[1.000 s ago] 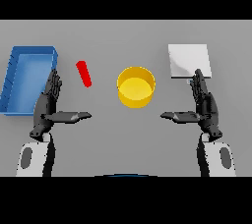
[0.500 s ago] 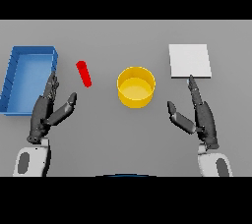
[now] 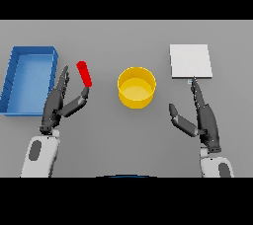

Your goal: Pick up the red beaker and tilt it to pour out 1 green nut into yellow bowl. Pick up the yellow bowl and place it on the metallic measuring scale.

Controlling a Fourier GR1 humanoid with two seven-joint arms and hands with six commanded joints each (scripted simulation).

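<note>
so your left hand [image 3: 60, 101] sits spread beside the red beaker [image 3: 84, 73], thumb reaching under it, likely set for a grasp. the beaker stands upright on the worktop [image 3: 123, 36], between the blue bin [image 3: 29, 78] and the yellow bowl [image 3: 136, 87]. your right hand [image 3: 202, 118] waits spread below the scale [image 3: 190, 61]. no writing shows anywhere.

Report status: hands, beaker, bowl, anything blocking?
Left hand open beside red beaker, no grip. Right hand open, idle below scale. Yellow bowl mid-table, apart. Nothing blocking.
</note>
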